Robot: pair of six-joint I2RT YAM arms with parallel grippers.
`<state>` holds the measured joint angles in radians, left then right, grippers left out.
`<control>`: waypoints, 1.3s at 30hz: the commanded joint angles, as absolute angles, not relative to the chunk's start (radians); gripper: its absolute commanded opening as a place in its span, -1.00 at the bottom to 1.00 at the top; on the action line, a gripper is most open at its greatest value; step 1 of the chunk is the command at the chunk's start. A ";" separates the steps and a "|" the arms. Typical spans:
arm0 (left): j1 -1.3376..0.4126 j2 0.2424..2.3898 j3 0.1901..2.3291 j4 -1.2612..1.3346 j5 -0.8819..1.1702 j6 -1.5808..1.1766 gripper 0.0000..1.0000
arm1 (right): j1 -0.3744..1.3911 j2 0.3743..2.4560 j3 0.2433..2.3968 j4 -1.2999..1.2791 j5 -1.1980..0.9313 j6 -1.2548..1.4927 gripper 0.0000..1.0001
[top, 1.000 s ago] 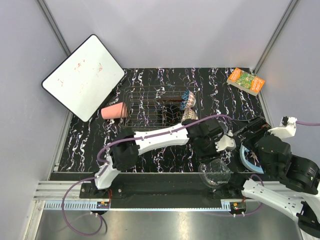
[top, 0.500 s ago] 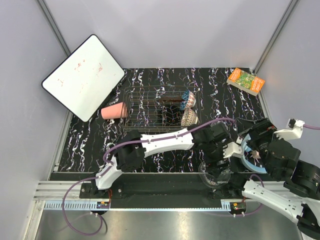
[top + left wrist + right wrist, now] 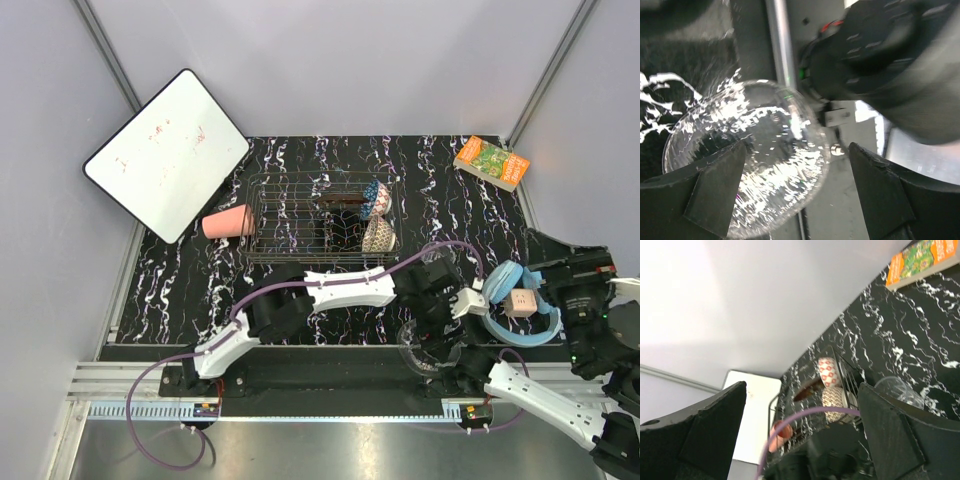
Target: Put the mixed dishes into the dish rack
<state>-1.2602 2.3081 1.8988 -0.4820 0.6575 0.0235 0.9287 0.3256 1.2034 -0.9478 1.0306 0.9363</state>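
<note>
The clear glass bowl (image 3: 428, 345) sits at the table's near edge. In the left wrist view the bowl (image 3: 747, 170) lies just under my open left gripper (image 3: 797, 187), its right rim between the fingers. The left gripper (image 3: 440, 322) hovers over it. My right gripper (image 3: 800, 435) is open and empty, raised at the far right (image 3: 562, 272). The dish rack (image 3: 290, 240) holds the blue patterned bowl (image 3: 375, 196), the beige patterned bowl (image 3: 378, 234) and the dark brown plate (image 3: 345, 203). The pink cup (image 3: 230, 222) lies outside the rack's left side. A small clear glass (image 3: 895, 389) stands right of the rack.
Blue headphones (image 3: 520, 302) lie on the table between the two grippers. A green-orange book (image 3: 490, 162) is at the back right. A white board (image 3: 165, 152) leans at the back left. The metal rail (image 3: 300, 385) runs along the near edge.
My left gripper has moved toward the near edge, over the glass bowl. My right arm has drawn back to the right, uncovering the headphones.
</note>
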 commanded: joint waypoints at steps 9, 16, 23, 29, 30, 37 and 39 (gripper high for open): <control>-1.269 2.391 1.963 -0.474 0.563 0.037 0.78 | 0.933 0.353 1.229 -0.847 1.097 0.836 1.00; -1.296 2.391 1.973 -0.471 0.591 0.034 0.79 | 0.934 0.380 1.232 -0.848 1.085 0.824 1.00; -1.305 2.387 1.927 -0.475 0.393 0.083 0.69 | 0.934 0.390 1.221 -0.848 1.075 0.816 0.99; -1.304 2.359 1.827 -0.502 0.110 0.181 0.75 | 0.934 0.406 1.221 -0.850 1.063 0.793 0.99; -1.305 2.359 1.818 -0.497 0.076 0.198 0.75 | 0.934 0.407 1.218 -0.848 1.057 0.793 0.99; -1.305 2.361 1.830 -0.511 -0.098 0.261 0.75 | 0.933 0.416 1.210 -0.847 1.035 0.776 1.00; -1.298 2.339 1.812 -0.526 -0.104 0.288 0.76 | 0.934 0.413 1.213 -0.847 1.031 0.773 0.99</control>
<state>-1.3243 2.3451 1.8614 -0.4145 0.0944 0.1844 0.9287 0.3969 1.2095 -0.8780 1.0431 0.7982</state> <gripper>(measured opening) 0.876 0.994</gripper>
